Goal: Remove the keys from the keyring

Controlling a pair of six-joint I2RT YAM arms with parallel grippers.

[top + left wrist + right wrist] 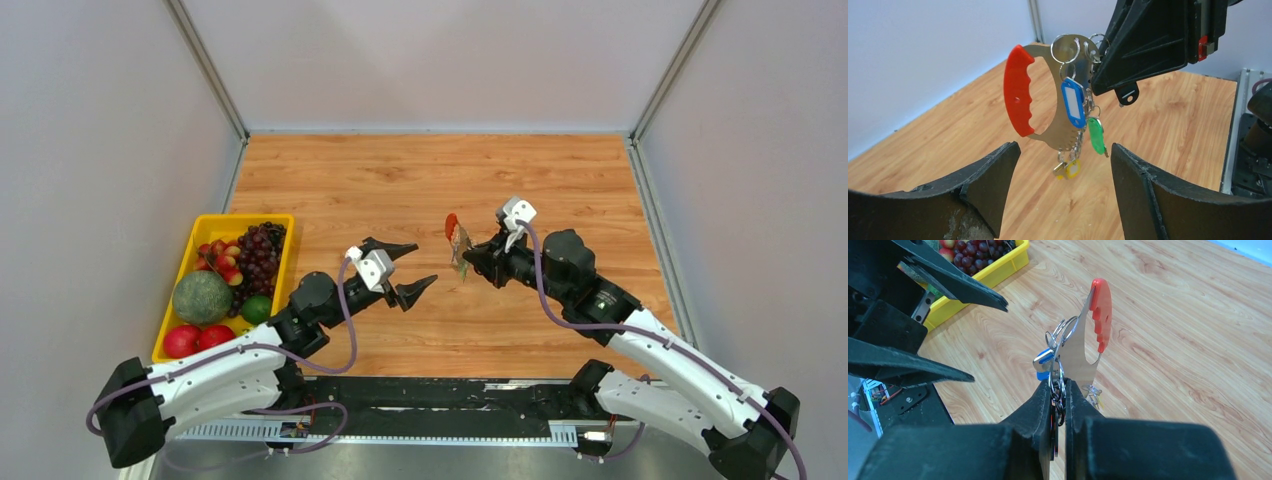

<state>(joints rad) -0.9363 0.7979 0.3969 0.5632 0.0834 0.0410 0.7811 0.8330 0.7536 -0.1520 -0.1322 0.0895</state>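
Across the wooden table (420, 180) you have both arms reaching toward the middle, with a yellow tray (232, 218) of fruit sitting at the left edge beside your left arm. Your right gripper (470, 256) is raised above the table's centre. The right wrist view shows its fingers pressed together, clamped on the cluster of small rings and chain at the near edge of the keyring (1078, 355). Your left gripper (425, 263) sits just to the left of it with its fingers spread wide, touching nothing. In the left wrist view the two black fingertips frame the hanging bundle from below, clear of it on both sides. The keyring hangs in the air off the table, a curved silvery plate with its red clip (1018, 90) on the side away from the right gripper. The keys (1074, 102) dangle on the gripper side of the plate. You can see a blue-headed one highest, a green-headed one (1096, 136) lower and nearer the right gripper, and a yellow-headed one (1071, 170) lowest, at the end of the chain. All three are attached to the rings.
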